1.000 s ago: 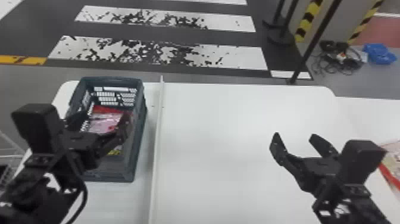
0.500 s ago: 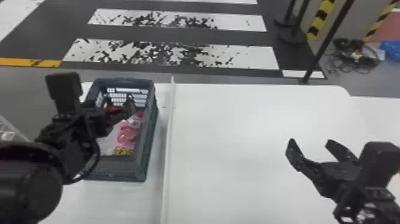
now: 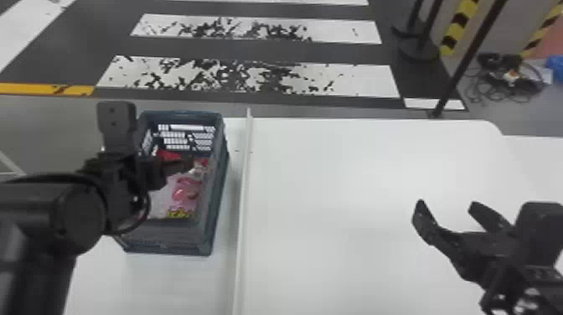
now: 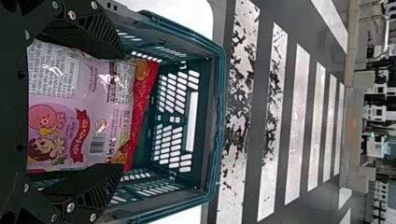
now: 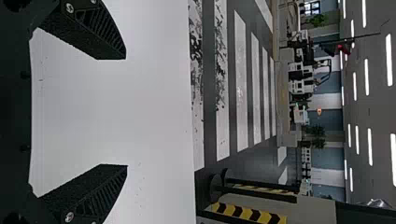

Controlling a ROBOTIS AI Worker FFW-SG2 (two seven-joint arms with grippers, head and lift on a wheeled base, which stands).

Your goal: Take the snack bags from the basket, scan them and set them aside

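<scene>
One pink snack bag (image 4: 93,102), perhaps more, lies in the basket (image 3: 167,245), below your wide-spread left claw (image 4: 122,111). Your right claw (image 5: 125,112) hangs wide over worktop (image 3: 335,218). You likely have lifting, scanning, setting aside left.

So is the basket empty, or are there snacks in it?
Not empty: a pink snack bag lies in the basket, with something red at its edge. Whether more lie underneath, I cannot tell.
</scene>
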